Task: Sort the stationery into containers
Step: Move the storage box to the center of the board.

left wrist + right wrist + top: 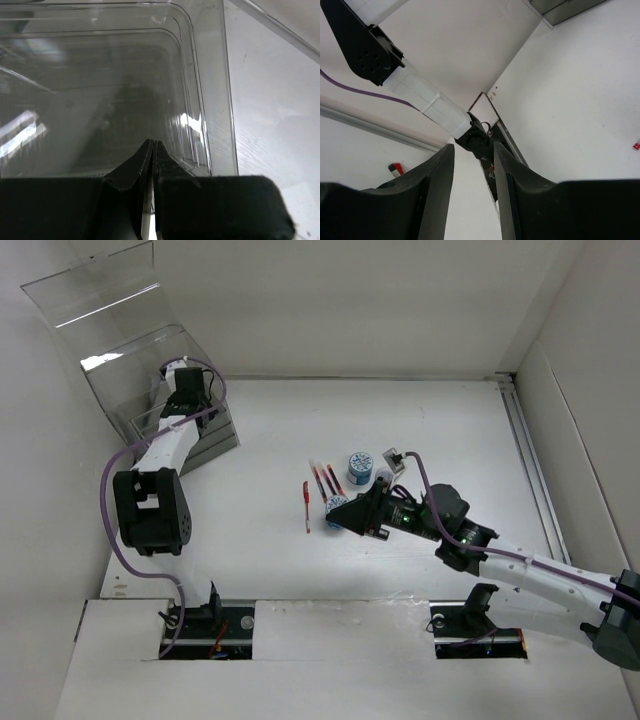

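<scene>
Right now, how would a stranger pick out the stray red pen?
Look at the middle of the table, by the right gripper. The lone red pen lies leftmost, apart, while the other red pens lie bunched beside a patterned tub.

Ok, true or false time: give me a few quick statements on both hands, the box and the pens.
1. The left hand is shut with nothing in it. True.
2. The left hand is right beside the right hand. False: it is over at the box, far from the right hand.
3. The right hand is open. True.
4. All the pens are in the box. False: pens lie on the table, near a tub.
</scene>
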{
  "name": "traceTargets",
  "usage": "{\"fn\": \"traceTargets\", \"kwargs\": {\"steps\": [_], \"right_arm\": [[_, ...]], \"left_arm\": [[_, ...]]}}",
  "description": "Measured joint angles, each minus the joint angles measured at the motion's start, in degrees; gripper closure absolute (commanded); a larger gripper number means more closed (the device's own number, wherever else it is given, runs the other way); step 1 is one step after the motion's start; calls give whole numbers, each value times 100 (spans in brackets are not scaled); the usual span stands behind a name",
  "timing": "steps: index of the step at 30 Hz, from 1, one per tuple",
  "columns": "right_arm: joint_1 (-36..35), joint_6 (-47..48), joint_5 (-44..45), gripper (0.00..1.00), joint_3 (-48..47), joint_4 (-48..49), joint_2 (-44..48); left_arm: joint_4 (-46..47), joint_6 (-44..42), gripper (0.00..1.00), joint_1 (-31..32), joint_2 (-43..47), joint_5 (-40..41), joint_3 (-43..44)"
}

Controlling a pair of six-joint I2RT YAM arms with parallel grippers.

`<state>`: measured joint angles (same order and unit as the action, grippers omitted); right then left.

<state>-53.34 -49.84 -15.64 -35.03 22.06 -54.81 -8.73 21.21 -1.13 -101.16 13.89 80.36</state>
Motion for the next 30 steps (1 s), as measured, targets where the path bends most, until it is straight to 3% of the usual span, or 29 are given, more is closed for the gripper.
{"fn": "traceTargets", "kwargs": {"steps": [9,16,30], "right_arm": [[0,48,24,57,4,-74,2],[0,59,68,57,7,-114,28],[0,127,348,57,17,-332,328]], "left_arm": [[144,295,100,-11,-61,-273,9],[601,710,100,52,254,-675,-461],[581,1355,100,1139,857,-916,-835]]}}
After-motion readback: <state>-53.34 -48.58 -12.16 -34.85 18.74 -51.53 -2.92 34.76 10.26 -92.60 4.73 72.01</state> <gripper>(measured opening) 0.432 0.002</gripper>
